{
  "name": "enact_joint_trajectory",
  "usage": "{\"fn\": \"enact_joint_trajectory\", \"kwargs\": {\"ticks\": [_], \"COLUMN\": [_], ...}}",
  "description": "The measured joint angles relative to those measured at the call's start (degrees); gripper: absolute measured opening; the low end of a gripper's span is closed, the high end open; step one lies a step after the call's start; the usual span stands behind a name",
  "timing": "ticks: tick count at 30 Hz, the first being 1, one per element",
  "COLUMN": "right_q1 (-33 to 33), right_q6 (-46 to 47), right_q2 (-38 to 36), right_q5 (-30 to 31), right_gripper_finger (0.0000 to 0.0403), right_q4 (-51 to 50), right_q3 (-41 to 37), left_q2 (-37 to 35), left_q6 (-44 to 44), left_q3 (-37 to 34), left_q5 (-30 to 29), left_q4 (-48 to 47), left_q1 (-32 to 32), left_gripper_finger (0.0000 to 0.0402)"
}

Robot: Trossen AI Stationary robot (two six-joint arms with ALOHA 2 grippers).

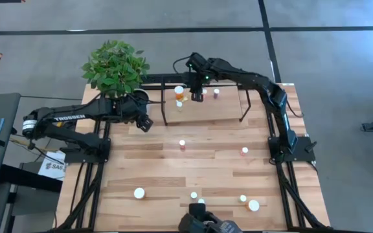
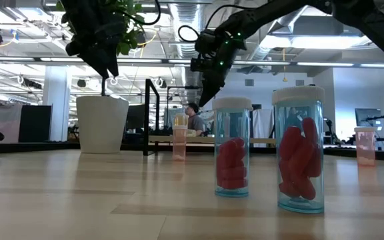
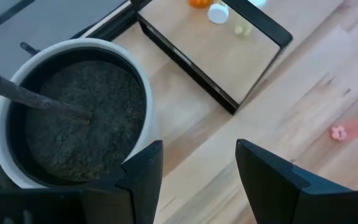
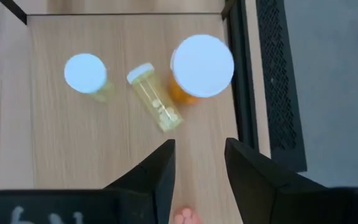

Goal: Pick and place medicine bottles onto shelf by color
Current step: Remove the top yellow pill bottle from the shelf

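Overhead, the right gripper (image 1: 198, 90) hangs above the shelf (image 1: 225, 109), a light wooden board with black uprights at the far side of the table (image 1: 206, 168), near an orange bottle (image 1: 179, 92) that stands on the board. In the right wrist view the two dark fingers (image 4: 160, 171) stand a little apart with bare board between them; they pinch nothing. Beyond them lie three bottles on the board: the large orange bottle (image 4: 199, 68) upright under its wide white cap, a pale yellow bottle (image 4: 155, 106) lying on its side just beside it, and a second pale bottle (image 4: 87, 76) upright, farther along. A small pink shape shows below the fingers; what it is cannot be told. The left gripper (image 1: 145, 123) waits beside the white plant pot (image 3: 73, 112), off the shelf's left end, its fingers (image 3: 143, 174) spread with nothing between them. Further white-capped bottles stand scattered on the open table: one pinkish-red bottle (image 1: 182, 144) near the middle, another (image 1: 245, 151) to its right, and several along the near edge. At table height two clear bottles with red contents (image 2: 233, 147) (image 2: 301, 150) stand in the foreground, close to each other.
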Motion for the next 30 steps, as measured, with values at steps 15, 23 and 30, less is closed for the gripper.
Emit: {"fn": "enact_joint_trajectory", "kwargs": {"ticks": [15, 23, 30], "right_q1": [3.26, 1.97, 1.33], "right_q6": [8.25, 6.63, 5.26], "right_q2": [0.02, 4.73, 6.55], "right_q5": [2.16, 0.24, 1.61], "right_gripper_finger": [0.0213, 0.0253, 0.0251], "right_q4": [3.73, 4.42, 0.41], "right_q3": [0.00, 0.14, 0.00], "left_q2": [0.02, 0.03, 0.13], "left_q6": [-1.06, -1.83, -4.21], "left_q3": [0.00, 0.01, 0.02], "left_q5": [-0.52, -0.67, -0.62], "left_q4": [0.78, 0.77, 0.48], "left_q1": [0.77, 0.77, 0.78], "left_gripper_finger": [0.0190, 0.0190, 0.0190]}}
